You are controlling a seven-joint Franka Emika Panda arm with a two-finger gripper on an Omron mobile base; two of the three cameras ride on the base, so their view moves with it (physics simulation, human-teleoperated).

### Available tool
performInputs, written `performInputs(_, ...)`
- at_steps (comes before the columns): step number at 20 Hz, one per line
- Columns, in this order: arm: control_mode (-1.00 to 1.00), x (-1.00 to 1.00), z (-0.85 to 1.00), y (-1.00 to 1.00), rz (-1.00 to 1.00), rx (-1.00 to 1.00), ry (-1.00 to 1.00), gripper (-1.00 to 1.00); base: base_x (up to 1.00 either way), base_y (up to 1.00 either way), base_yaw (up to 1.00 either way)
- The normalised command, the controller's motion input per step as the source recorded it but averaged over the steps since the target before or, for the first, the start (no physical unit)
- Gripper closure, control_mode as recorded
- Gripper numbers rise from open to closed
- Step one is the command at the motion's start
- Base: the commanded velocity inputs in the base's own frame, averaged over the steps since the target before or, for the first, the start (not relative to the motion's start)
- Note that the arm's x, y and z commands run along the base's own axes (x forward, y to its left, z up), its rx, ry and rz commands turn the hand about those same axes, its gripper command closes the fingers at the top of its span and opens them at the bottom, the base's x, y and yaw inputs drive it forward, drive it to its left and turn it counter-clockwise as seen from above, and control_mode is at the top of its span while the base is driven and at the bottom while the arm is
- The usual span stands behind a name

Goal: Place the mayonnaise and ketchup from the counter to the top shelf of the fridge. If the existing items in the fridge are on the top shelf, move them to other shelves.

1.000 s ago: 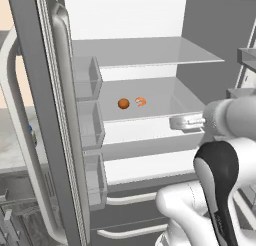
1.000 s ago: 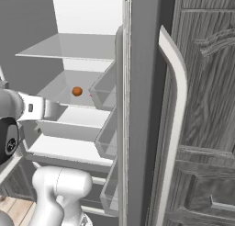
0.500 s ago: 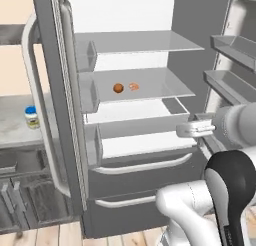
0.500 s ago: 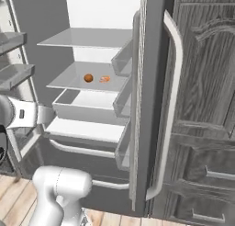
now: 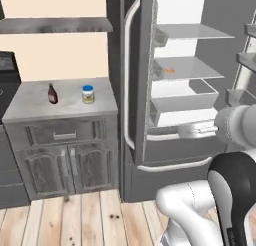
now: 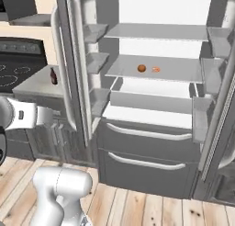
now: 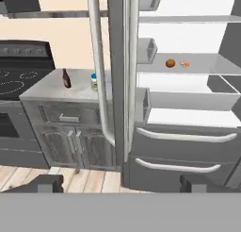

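Left base view: the white-and-dark two-finger gripper (image 5: 192, 131), jaws wide and empty, faces the fridge; the blue-lidded mayonnaise jar (image 5: 88, 94) and dark ketchup bottle (image 5: 52, 93) stand upright mid-counter (image 5: 30, 104), well leftward.

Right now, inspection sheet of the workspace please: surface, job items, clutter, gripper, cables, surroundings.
Surface: grey counter left of the fridge, above a drawer and cabinet doors.
Job's things: dark ketchup bottle and blue-lidded mayonnaise jar stand upright on the counter, apart from each other. Top shelf of the fridge holds nothing.
Clutter: two small items, a round brown one and an orange one, lie on the middle shelf.
Gripper: gripper open, holding nothing, away from the counter.
Cables: nothing seen.
Surroundings: fridge doors open; left door stands between the counter and the shelves; black stove beyond the counter; wooden floor.
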Motion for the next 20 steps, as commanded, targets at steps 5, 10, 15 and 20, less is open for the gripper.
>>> performInputs(5,1.00,0.00,0.00,0.00,0.00,0.00,0.00,-1.00,0.17,1.00,0.00)
performInputs(10,1.00,0.00,0.00,0.00,0.00,0.00,0.00,-1.00,0.98,1.00,-0.04)
performInputs(15,1.00,0.00,0.00,0.00,0.00,0.00,0.00,-1.00,1.00,0.92,-0.02)
performInputs(20,1.00,0.00,0.00,0.00,0.00,0.00,0.00,-1.00,1.00,0.28,0.00)
